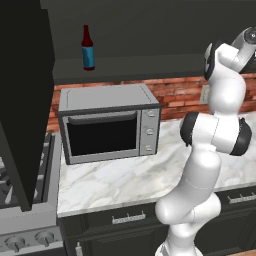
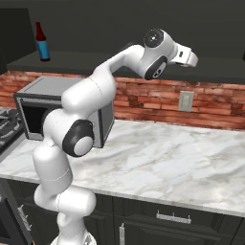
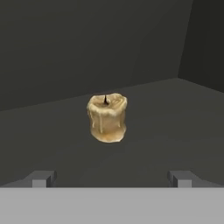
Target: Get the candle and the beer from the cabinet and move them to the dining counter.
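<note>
The candle (image 3: 107, 117), a squat tan-yellow stub with a dark wick, stands upright on the dark cabinet shelf (image 3: 175, 113) straight ahead of my gripper (image 3: 111, 178). The gripper is open, its fingertips (image 3: 41, 177) spread wide and short of the candle, holding nothing. The beer (image 1: 88, 48), a dark red-brown bottle with a blue label, stands upright at the shelf's left end, also seen as the beer (image 2: 42, 42) far left of my hand (image 2: 185, 56). The open cabinet door (image 1: 25, 100) hangs at the left. The dining counter is out of view.
A grey microwave (image 1: 107, 127) sits on the marble worktop (image 1: 125, 182) under the shelf, against a red brick wall (image 2: 158, 100) with an outlet (image 2: 185, 100). A stove (image 1: 20, 225) lies to the left. Dark drawer fronts (image 2: 172, 220) run below the worktop.
</note>
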Tool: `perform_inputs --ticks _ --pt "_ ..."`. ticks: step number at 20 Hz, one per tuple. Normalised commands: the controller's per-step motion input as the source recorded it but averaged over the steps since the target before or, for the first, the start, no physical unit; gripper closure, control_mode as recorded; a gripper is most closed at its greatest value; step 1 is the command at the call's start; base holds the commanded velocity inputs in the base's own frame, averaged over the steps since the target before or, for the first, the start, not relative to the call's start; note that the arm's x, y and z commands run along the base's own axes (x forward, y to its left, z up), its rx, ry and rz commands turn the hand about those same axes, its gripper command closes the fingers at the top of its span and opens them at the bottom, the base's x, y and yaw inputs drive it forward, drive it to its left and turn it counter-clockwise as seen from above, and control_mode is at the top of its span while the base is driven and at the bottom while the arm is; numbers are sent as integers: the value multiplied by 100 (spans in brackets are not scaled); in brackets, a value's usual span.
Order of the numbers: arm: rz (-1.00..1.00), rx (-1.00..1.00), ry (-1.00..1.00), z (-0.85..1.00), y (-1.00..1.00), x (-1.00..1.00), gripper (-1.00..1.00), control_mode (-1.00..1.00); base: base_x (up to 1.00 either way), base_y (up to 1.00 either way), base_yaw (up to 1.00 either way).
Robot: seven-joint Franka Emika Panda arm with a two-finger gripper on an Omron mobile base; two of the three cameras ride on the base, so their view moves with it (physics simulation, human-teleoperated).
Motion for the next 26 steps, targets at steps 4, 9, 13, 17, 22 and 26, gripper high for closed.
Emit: perform_inputs --ticks 4,9,13,17,22,26 --pt "0 0 0 -2 -13 14 -100 -100 0 0 0" --pt "0 0 0 0 -4 18 -100 -100 0 0 0" --pt "0 0 1 0 0 19 -100 -100 0 0 0" --pt "0 0 0 0 0 19 -100 -100 0 0 0" --pt "0 0 0 0 -8 15 -100 -100 0 0 0" --pt "1 0 0 0 -13 11 -100 -100 0 0 0"
